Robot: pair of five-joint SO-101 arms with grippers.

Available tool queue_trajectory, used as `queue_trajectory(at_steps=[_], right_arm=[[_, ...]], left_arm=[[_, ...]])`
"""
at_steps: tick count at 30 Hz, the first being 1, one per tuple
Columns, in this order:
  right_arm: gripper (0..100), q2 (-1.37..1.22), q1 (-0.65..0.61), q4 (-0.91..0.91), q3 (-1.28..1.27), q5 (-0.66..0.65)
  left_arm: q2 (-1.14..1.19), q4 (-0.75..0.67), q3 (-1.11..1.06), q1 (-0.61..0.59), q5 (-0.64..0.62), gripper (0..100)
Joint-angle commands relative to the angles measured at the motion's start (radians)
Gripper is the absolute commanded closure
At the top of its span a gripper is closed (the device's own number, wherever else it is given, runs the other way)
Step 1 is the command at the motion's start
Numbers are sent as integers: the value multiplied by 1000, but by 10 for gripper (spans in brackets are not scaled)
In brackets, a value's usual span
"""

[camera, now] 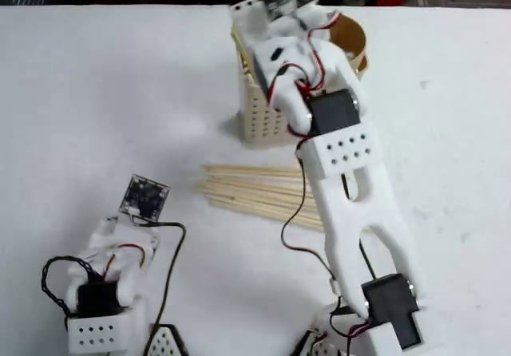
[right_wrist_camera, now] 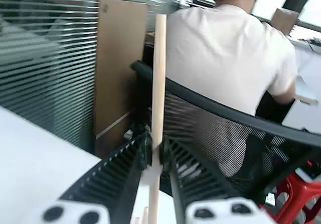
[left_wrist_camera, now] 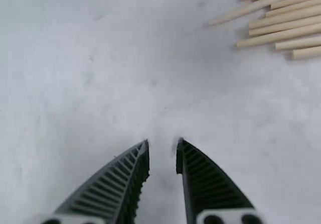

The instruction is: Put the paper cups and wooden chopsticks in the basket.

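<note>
My right gripper [right_wrist_camera: 156, 146] is shut on one wooden chopstick [right_wrist_camera: 159, 78], which stands upright between the jaws. In the high view the right arm [camera: 343, 152] stretches across the table, its wrist over the white perforated basket [camera: 259, 120] at the far middle. A brown paper cup [camera: 357, 41] stands just behind the arm, beside the basket. A pile of wooden chopsticks [camera: 255, 190] lies flat on the table in front of the basket. My left gripper [left_wrist_camera: 162, 151] hovers low over bare table, open by a narrow gap and holding nothing, with the chopstick ends [left_wrist_camera: 281, 23] off to one side.
The left arm [camera: 104, 288] sits folded at the near left corner, a black cable [camera: 172, 276] trailing beside it. The white table [camera: 104, 92] has free room on its left half and far right. An office chair [right_wrist_camera: 225, 118] with a seated person stands beyond the far edge.
</note>
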State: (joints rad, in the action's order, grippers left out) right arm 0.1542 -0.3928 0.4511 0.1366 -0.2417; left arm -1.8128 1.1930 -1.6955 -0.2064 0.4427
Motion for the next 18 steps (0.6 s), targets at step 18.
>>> queue_trajectory(at_steps=[18], right_arm=[[958, 228, -104, 937, -37, -103]], left_arm=[[-10, 5, 3, 12, 0, 891]])
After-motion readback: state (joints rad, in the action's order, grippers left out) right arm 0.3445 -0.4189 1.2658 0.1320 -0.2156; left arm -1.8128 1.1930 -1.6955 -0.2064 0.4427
